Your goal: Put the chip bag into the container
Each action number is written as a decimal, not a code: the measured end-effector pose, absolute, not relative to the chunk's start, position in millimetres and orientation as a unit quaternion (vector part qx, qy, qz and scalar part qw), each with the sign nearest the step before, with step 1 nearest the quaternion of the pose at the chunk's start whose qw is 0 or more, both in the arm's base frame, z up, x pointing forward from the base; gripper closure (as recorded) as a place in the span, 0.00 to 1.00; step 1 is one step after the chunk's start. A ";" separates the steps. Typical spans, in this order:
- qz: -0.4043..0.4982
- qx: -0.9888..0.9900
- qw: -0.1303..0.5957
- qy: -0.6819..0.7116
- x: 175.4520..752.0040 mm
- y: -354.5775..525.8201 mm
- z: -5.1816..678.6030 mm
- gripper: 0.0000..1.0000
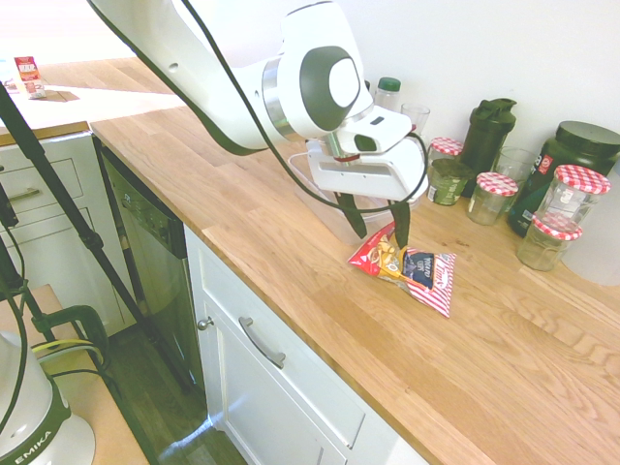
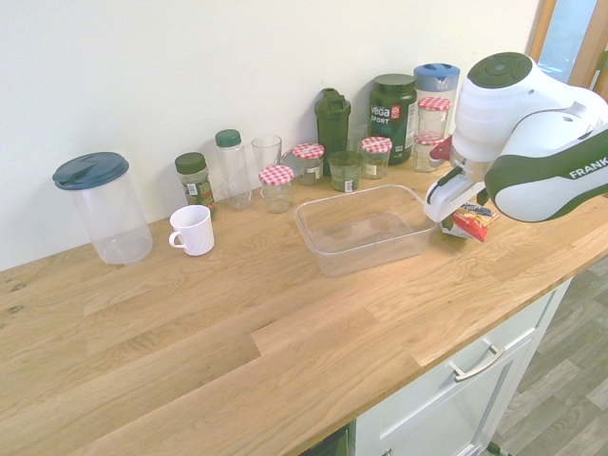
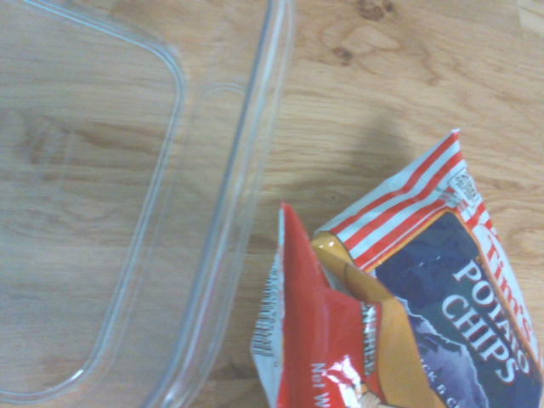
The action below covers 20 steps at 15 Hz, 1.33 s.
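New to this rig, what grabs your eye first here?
The white arm's gripper is down on the red and blue chip bag, its dark fingers straddling the bag's red end on the wooden counter. Right beside the bag sits the empty clear container, with jars lined up along the wall behind.

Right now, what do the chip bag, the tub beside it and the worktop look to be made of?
Chip bag: thin glossy printed film, probably plastic; it crinkles and glints.
Tub: clear, smooth plastic; the wood shows through its walls.
Worktop: wood, satin finish, going by the grain and knots, though a veneer is possible.
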<state>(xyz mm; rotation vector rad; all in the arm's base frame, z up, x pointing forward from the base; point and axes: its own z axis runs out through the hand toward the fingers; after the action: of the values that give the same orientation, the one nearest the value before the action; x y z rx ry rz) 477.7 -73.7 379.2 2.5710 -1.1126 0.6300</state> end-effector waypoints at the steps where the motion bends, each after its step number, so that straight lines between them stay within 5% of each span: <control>1: 0.220 0.886 0.137 -0.383 477.9 -77.9 376.6 1.00; 20: 0.237 0.877 0.141 -0.394 488.3 -85.0 372.3 1.00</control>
<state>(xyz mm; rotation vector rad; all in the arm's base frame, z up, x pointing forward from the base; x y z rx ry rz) 488.3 -85.0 372.3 2.5311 -1.1385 0.6845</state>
